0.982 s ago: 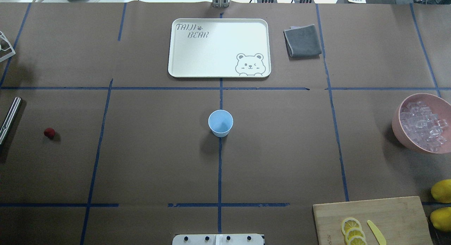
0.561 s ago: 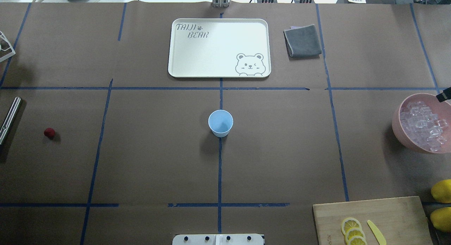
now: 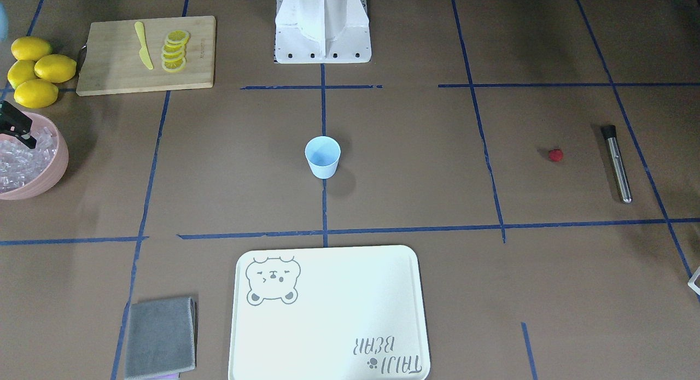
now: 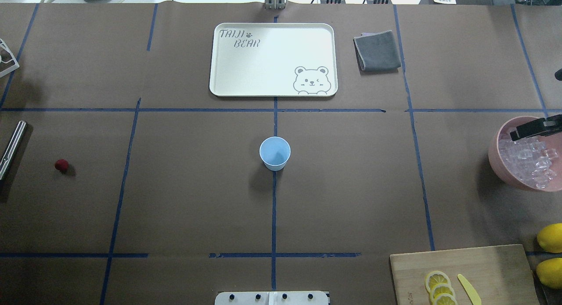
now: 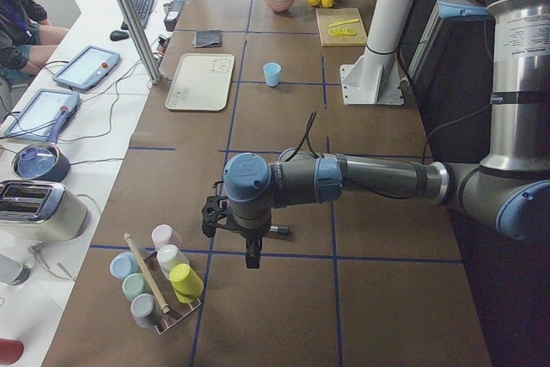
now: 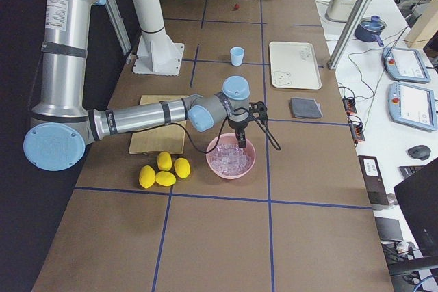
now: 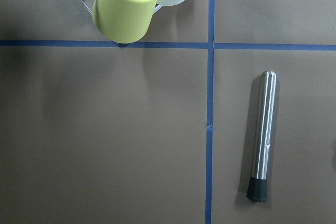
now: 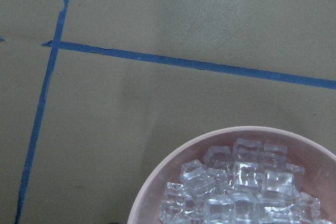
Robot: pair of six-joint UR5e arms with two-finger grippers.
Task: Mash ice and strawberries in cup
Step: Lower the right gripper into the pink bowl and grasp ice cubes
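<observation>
Overall, brown paper-covered table (image 4: 175, 186) w/ blue tape grid (image 4: 273, 208); L/R jaws' state unclear

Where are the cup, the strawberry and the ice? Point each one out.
cup (image 4: 275, 152), overhead exterior view, middle of its open mouth.
strawberry (image 4: 61, 165), overhead exterior view, centre of the berry.
ice (image 4: 527, 158), overhead exterior view, middle of the cube pile.

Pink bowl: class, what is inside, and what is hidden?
Heaped clear ice cubes fill the pink bowl. The right end effector over its rim covers a few in the overhead view; the ice hides its bottom.
</observation>
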